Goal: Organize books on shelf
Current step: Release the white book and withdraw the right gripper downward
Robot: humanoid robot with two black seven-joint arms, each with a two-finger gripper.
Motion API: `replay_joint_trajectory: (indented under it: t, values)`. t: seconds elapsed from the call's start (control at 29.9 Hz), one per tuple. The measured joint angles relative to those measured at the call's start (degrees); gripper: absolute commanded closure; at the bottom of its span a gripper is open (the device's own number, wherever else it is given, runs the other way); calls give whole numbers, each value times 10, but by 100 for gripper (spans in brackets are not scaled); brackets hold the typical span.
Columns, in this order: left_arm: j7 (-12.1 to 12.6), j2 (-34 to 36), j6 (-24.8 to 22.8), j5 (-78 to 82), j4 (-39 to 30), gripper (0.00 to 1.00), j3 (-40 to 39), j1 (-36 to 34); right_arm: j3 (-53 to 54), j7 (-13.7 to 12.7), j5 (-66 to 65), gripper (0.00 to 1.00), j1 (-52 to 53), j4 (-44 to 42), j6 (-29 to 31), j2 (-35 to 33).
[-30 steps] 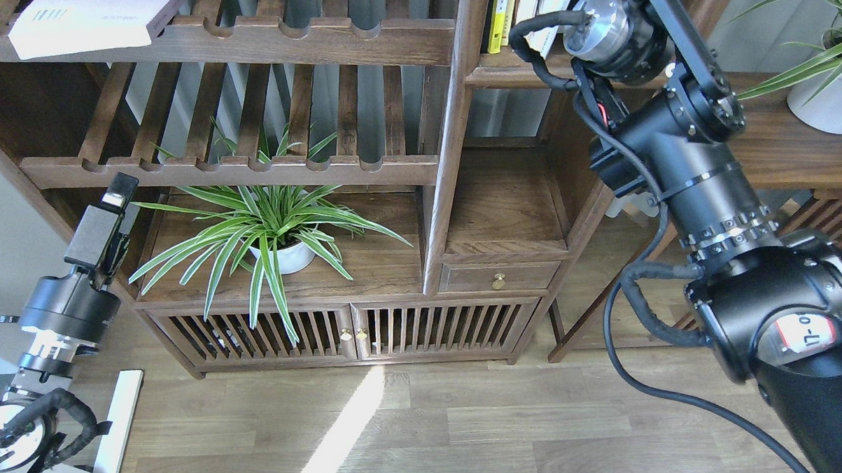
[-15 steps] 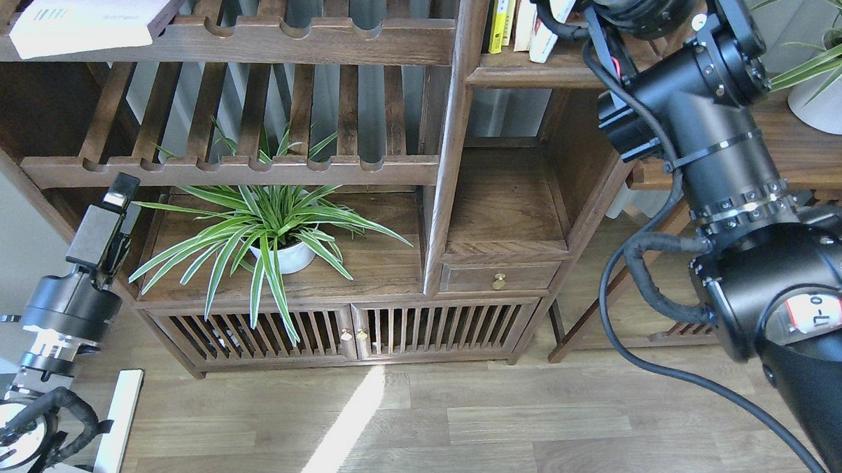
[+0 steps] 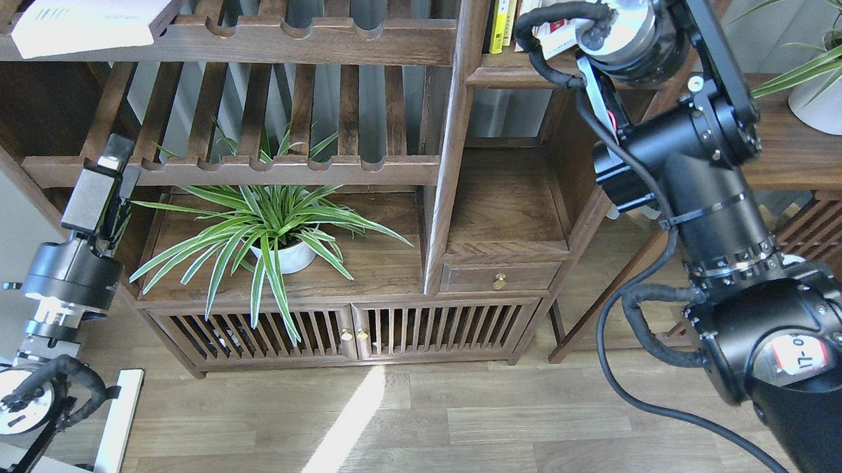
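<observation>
Presently listed, from the head view only.

Item: lilac-white book (image 3: 96,11), lying flat on the top slatted rack (image 3: 260,38) at upper left, one corner jutting past the scalloped rail. Small print and a barcode-like mark on the cover, too small to read.

Item: shelf (image 3: 532,76), solid-board compartment at upper centre, holding a thin yellow book (image 3: 499,19) upright, with a white book (image 3: 557,35) bearing red print leaning beside it, largely hidden behind the right wrist. Lettering illegible.

Item: right tool, out of view above the top edge; only the silver wrist flange and cable show in front of the shelf. Whether it is spread or pinching anything cannot be told.

Item: left tool (image 3: 108,162), raised beside the bookcase's left post, seen side-on; fingers not distinguishable, so its state cannot be told. Nothing seen in it.

Item: spider plant (image 3: 274,228) in white pot on the lower board.

Risks, as judged: the right arm crowds the shelf mouth, and its cable or wrist could topple the leaning white book or drag the yellow one out. The overhanging lilac-white book could slide off the rack if nudged from below by the left arm.

Writing: partial red-and-white sticker on the right arm's near joint, reading roughly "17-0", upside down.
</observation>
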Motion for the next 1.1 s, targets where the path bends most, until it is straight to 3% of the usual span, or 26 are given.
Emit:
replay_joint_trajectory:
  t: [0.33,0.54,1.0,1.1]
  values:
    - [2,3,0,-75,-2,3,2,-20,-1,-2,-1,0,-86,62,5,-22]
    - [2,3,0,-95,-3,5,7,-22,2,-11,-1,0,-148,68,157,-43]
    - [5,2,0,-117,-13,7,11,-73,9,-14,25,0,-190,74,354,-25]
    - [5,2,0,-120,-13,7,11,-89,12,-14,28,0,-199,75,425,-25]
